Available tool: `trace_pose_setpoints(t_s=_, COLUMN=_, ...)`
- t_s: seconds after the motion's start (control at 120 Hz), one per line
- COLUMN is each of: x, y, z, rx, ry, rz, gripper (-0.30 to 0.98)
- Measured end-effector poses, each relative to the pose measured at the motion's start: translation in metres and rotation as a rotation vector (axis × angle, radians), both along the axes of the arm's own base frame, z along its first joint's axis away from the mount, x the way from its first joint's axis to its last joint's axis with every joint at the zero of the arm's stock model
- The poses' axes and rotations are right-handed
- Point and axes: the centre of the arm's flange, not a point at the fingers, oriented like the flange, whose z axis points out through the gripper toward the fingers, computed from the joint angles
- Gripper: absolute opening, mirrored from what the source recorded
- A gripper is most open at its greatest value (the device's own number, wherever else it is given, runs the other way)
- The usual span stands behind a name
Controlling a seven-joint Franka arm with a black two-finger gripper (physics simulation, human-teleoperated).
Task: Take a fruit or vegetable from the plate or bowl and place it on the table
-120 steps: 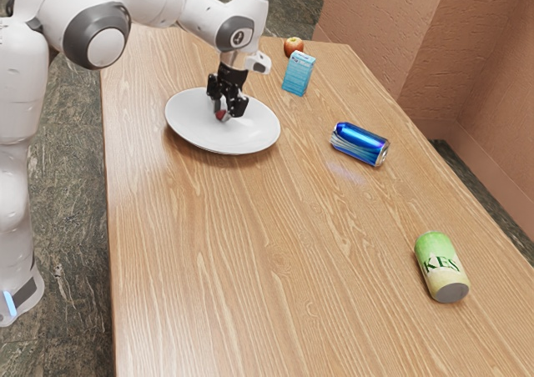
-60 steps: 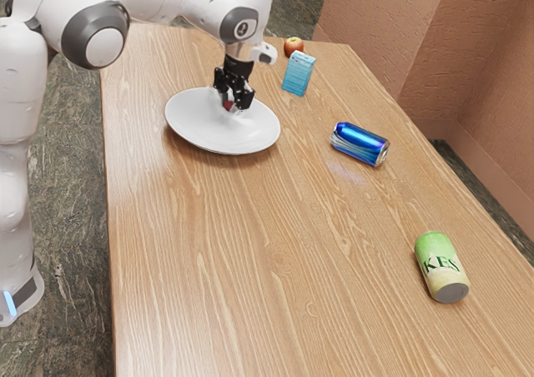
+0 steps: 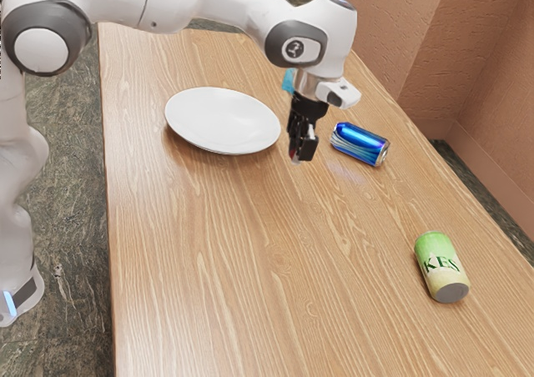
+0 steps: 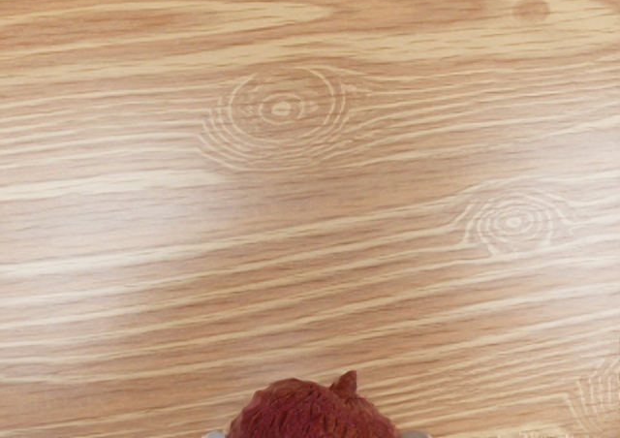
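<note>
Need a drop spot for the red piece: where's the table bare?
The table is bare between the plate and the green can, and along its edge at the exterior view's left. Crowded: between the plate and blue can, where the tool holds the red piece.

From where I stand, I can read "KES" in dark capitals on the pale green can (image 3: 440, 264) on the surface (image 3: 250, 268). There's also a round emblem (image 3: 294, 49) on the robot's arm (image 3: 327, 31), too small to make out.
</note>
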Motion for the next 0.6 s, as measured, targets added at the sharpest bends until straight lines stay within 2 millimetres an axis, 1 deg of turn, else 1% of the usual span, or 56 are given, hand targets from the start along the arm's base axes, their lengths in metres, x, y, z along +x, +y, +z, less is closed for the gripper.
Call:
trace_pose_setpoints(t_s=0.033, x=0.001, y=0.016, z=-0.004, rx=0.002, ry=0.008, rz=0.03, gripper=0.24)
trace_pose_setpoints(t_s=0.083, x=0.001, y=0.051, z=-0.01, rx=0.007, ry=0.016, rz=0.091, gripper=0.37)
trace_pose_setpoints(t_s=0.125, x=0.0, y=0.077, z=-0.013, rx=0.011, ry=0.016, rz=0.137, gripper=0.45)
trace_pose_setpoints(t_s=0.15, x=-0.001, y=0.088, z=-0.014, rx=0.013, ry=0.014, rz=0.155, gripper=0.49)
trace_pose_setpoints(t_s=0.175, x=-0.001, y=0.094, z=-0.014, rx=0.015, ry=0.009, rz=0.165, gripper=0.52)
trace_pose_setpoints(t_s=0.217, x=0.001, y=0.095, z=-0.014, rx=0.018, ry=0.001, rz=0.166, gripper=0.56)
trace_pose_setpoints(t_s=0.267, x=0.003, y=0.086, z=-0.014, rx=0.019, ry=-0.007, rz=0.15, gripper=0.6)
trace_pose_setpoints(t_s=0.325, x=0.006, y=0.077, z=-0.009, rx=0.039, ry=-0.021, rz=0.125, gripper=0.63)
trace_pose_setpoints(t_s=0.383, x=0.009, y=0.081, z=0.003, rx=0.1, ry=-0.044, rz=0.068, gripper=0.65)
trace_pose_setpoints(t_s=0.45, x=0.012, y=0.087, z=0.017, rx=0.127, ry=-0.078, rz=-0.049, gripper=0.66)
trace_pose_setpoints(t_s=0.533, x=0.016, y=0.09, z=0.012, rx=0.12, ry=-0.07, rz=-0.159, gripper=0.67)
trace_pose_setpoints(t_s=0.6, x=0.016, y=0.084, z=0.009, rx=0.115, ry=-0.06, rz=-0.251, gripper=0.68)
